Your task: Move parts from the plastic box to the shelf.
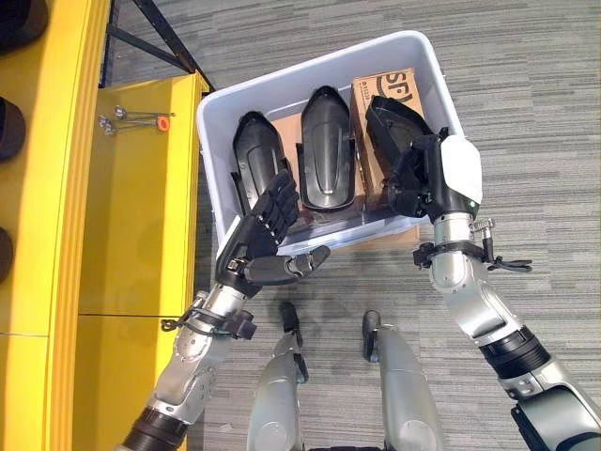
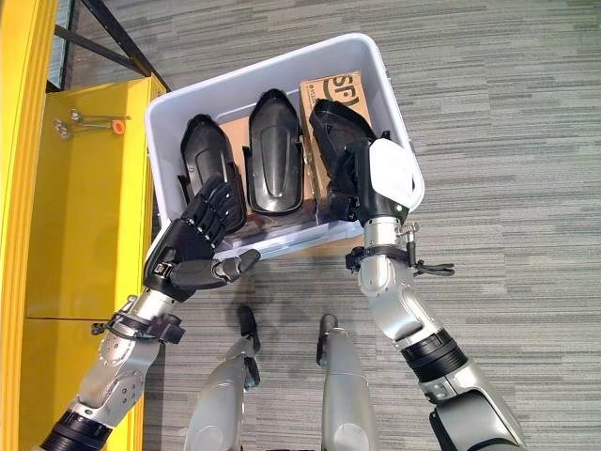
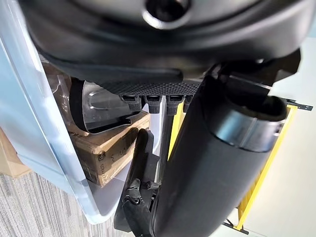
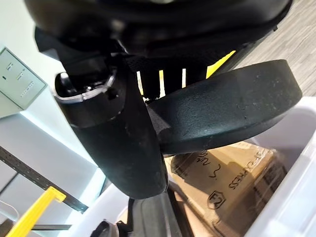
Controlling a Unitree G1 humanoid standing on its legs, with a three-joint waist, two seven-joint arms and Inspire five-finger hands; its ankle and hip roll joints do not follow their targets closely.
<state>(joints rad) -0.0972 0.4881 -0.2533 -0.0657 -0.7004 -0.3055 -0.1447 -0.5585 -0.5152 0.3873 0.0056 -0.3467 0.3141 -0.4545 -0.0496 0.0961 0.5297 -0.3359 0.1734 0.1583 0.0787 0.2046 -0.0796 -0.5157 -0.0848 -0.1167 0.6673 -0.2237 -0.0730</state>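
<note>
Gripping the black part (image 1: 394,127) at the plastic box's (image 1: 218,113) right wall, the right hand (image 1: 423,178) clenches it, left hand (image 1: 268,221) relaxed at the near rim, lift toward the yellow shelf (image 1: 141,188) next.

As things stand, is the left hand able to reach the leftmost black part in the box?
Probably yes: the open left hand hovers by the leftmost black part, with nothing between.

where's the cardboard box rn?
The cardboard box sits in the plastic box, at its right end, under the black part that the right hand grips.
</note>
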